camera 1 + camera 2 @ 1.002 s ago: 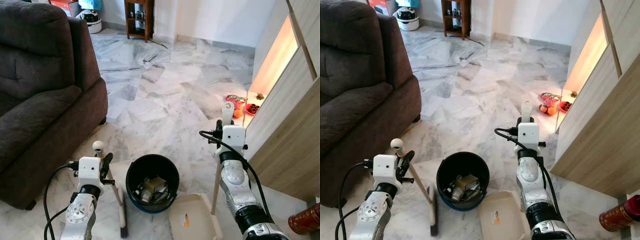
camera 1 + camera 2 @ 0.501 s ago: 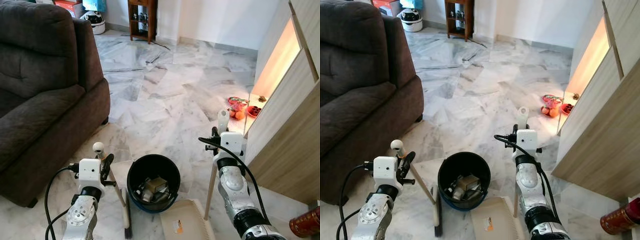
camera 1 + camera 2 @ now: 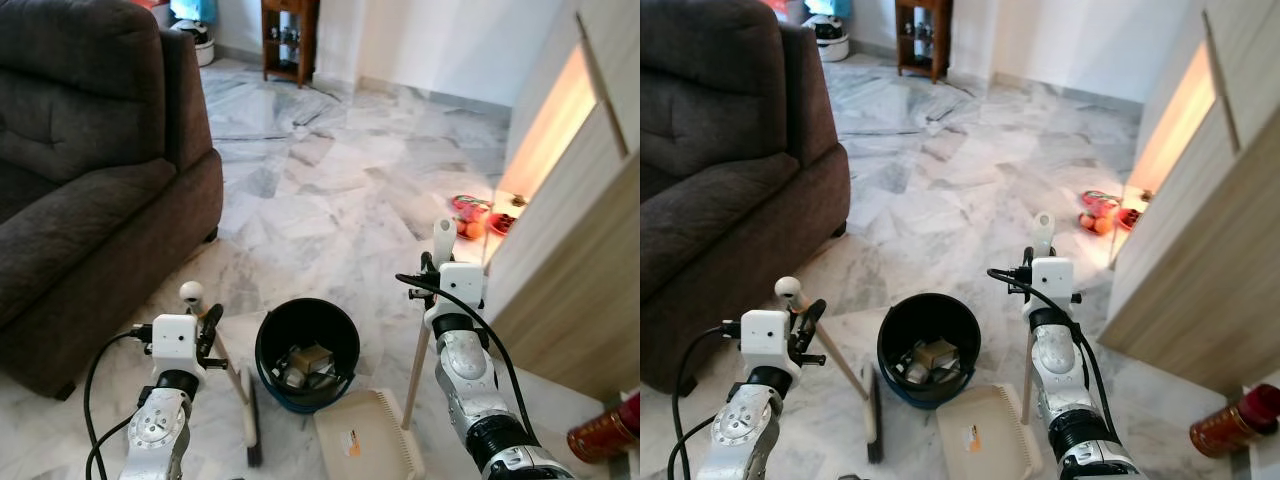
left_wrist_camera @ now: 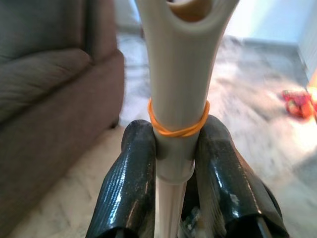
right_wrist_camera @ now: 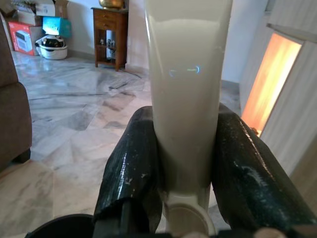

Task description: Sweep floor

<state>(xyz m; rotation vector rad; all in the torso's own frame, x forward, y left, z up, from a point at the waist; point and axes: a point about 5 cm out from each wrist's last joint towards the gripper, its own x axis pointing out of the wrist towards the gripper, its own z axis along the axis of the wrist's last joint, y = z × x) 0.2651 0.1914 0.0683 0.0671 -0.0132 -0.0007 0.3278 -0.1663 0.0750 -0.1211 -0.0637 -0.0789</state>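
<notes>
The broom [image 3: 243, 392] leans with its bristle head on the marble floor [image 3: 330, 200], just beside the black bin [image 3: 305, 352] on the robot's left. The left gripper [image 4: 179, 158] is clamped on the broom's pale handle, just under an orange rubber band [image 4: 178, 126]. The dustpan [image 3: 370, 448] lies flat on the floor close before the bin, and its long handle [image 3: 418, 360] rises to the right gripper [image 5: 187, 163], whose fingers [image 5: 131, 163] press on both sides of it.

The bin already holds some rubbish, so the step in hand looks like carrying the two tools on to another patch, or collecting the last bits near the bin. To do it well, I would keep the front lip of the dustpan pressed on the floor and draw the broom toward it in short low strokes. The handle should not turn between the fingers. The broom head should also stay off the bin wall, which could tip.

Some things are not clear. The lower edge of the eye views cuts off the near end of the dustpan. Whether any dirt lies on the veined marble cannot be told. What the bin holds is too small to name. The red things [image 3: 472, 208] beside the wooden cabinet [image 3: 560, 270] are also too far to identify.
</notes>
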